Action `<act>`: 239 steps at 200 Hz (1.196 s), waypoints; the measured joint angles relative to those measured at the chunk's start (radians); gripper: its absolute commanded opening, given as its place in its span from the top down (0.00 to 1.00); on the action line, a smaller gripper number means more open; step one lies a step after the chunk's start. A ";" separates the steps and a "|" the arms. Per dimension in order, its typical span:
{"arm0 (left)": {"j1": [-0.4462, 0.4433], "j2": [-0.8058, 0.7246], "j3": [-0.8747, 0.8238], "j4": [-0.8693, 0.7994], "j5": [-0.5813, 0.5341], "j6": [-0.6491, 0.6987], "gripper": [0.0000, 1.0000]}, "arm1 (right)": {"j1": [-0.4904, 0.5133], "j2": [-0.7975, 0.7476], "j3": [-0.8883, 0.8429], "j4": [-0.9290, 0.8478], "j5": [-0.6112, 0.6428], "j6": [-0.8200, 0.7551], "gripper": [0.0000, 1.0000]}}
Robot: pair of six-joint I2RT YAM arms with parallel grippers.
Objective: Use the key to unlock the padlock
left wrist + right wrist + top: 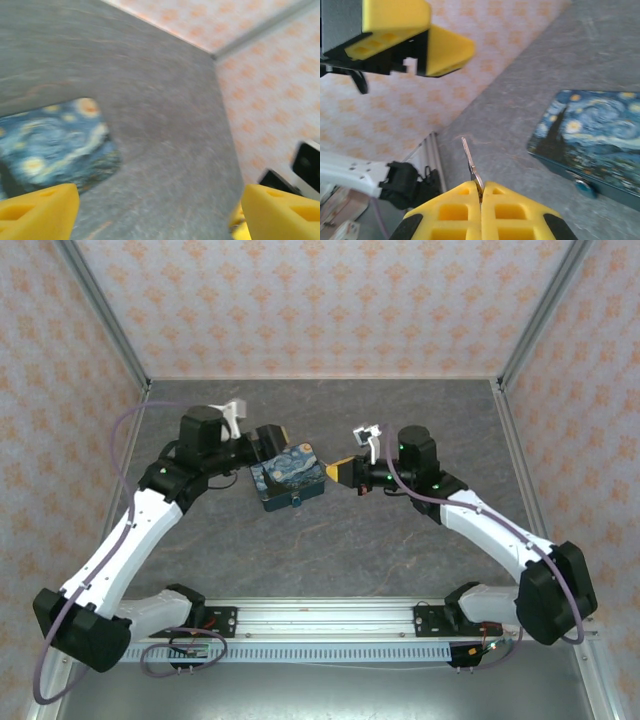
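The key, a thin silvery sliver, sticks up from the tips of my right gripper, which is shut on its head. That gripper hovers just right of the Starry-Night box. The padlock is a small teal-dark round thing on the box's front wall, to the left of the key and apart from it. My left gripper stands open with nothing between its yellow fingers. It sits at the box's far left corner, and the box lid lies to its right.
The grey table is walled by patterned panels on three sides. A metal rail with the arm bases runs along the near edge. The left gripper's yellow fingers hang high in the right wrist view.
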 measured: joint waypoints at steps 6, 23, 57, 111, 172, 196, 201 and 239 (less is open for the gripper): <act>0.032 -0.008 -0.030 -0.004 -0.016 -0.010 0.09 | -0.002 0.019 0.000 0.000 0.023 0.002 1.00; 0.101 -0.009 -0.109 -0.018 -0.045 -0.030 0.05 | -0.009 0.076 0.000 0.002 0.072 0.012 1.00; 0.205 0.030 -0.236 -0.015 -0.064 -0.047 0.02 | -0.013 0.152 -0.003 0.002 0.132 0.031 1.00; 0.224 0.221 -0.253 0.157 0.034 -0.037 0.01 | -0.013 0.147 -0.045 0.003 0.168 0.042 1.00; 0.224 0.460 -0.181 0.312 0.138 -0.016 0.01 | -0.013 0.098 -0.078 0.002 0.183 0.045 1.00; 0.216 0.525 -0.129 0.341 0.170 -0.011 0.02 | -0.013 0.080 -0.079 0.002 0.193 0.045 1.00; 0.209 0.537 -0.113 0.344 0.174 -0.008 0.02 | -0.013 0.078 -0.079 0.002 0.194 0.045 1.00; 0.136 0.631 0.005 0.355 0.213 0.014 0.05 | -0.013 0.078 -0.085 0.000 0.198 0.046 1.00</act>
